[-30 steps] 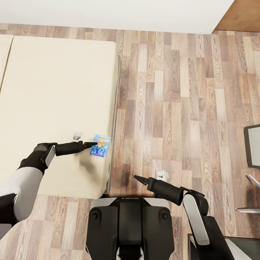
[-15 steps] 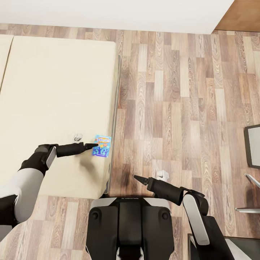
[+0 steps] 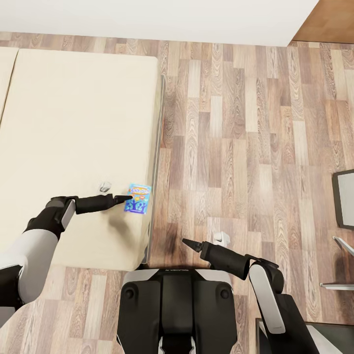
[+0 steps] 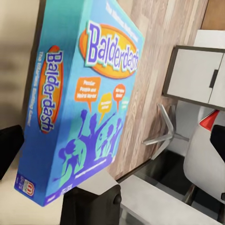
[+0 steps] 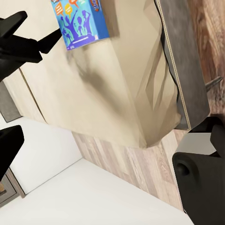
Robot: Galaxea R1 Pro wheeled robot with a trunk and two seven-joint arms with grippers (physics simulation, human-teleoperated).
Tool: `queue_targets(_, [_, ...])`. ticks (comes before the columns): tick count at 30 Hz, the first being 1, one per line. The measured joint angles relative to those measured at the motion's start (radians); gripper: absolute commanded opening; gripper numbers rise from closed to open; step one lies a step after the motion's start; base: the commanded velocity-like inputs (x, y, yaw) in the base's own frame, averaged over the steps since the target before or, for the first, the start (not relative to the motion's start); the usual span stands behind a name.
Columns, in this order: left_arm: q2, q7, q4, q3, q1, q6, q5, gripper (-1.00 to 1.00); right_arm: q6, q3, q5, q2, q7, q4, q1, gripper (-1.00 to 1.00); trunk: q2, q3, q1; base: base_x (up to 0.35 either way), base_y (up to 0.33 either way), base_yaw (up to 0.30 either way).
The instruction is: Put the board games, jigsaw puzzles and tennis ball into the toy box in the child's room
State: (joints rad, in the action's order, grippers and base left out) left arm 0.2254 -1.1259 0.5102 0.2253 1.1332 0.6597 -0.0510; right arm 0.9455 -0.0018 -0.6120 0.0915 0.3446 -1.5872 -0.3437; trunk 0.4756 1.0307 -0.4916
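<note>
The blue Balderdash board game (image 3: 137,198) lies on the beige bed (image 3: 73,123), near the mattress's edge by the wood-plank floor (image 3: 236,147). The left gripper (image 3: 127,198) reaches its near edge; its fingers (image 4: 91,206) stand apart around the box, contact unclear. The right gripper (image 3: 189,243) hangs over the floor by the robot's trunk, fingers (image 5: 197,187) spread, holding nothing.

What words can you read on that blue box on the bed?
"Balderdash" on the cover of the blue game box, in the orange oval.
"Balderdash" again, along the box's side edge.
The small words in the smaller orange speech bubbles are too blurred to read.
</note>
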Motion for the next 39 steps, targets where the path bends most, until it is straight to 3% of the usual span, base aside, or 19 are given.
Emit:
queue_targets(8, [0.01,-0.003,0.006,0.004,0.0,0.0,0.0,1.0,0.0,0.0,0.0,0.0,0.0,0.0,0.0,1.0,0.0,0.0,0.0,0.0,0.0,0.0])
queue_targets(16, [0.071,-0.025,0.013,0.013,0.0,0.001,0.009,1.0,-0.003,0.0,0.0,0.0,0.001,0.0,0.0,1.0,0.0,0.0,0.0,0.0,0.0,0.0])
queue_targets(23, [0.141,-0.221,0.052,0.01,0.0,0.022,0.003,1.0,-0.005,0.0,0.0,0.0,0.002,0.0,0.0,1.0,0.0,0.0,0.0,0.0,0.0,0.0])
queue_targets(34, [0.195,-0.309,0.071,0.005,0.0,0.049,0.005,1.0,-0.006,-0.007,0.001,0.0,0.002,0.0,0.0,1.0,0.0,0.0,0.0,0.0,0.0,0.0])
queue_targets(39, [0.217,-0.412,0.071,0.005,0.0,0.064,0.001,1.0,-0.006,-0.009,0.001,0.0,0.002,0.0,0.0,1.0,0.0,0.0,0.0,0.0,0.0,0.0])
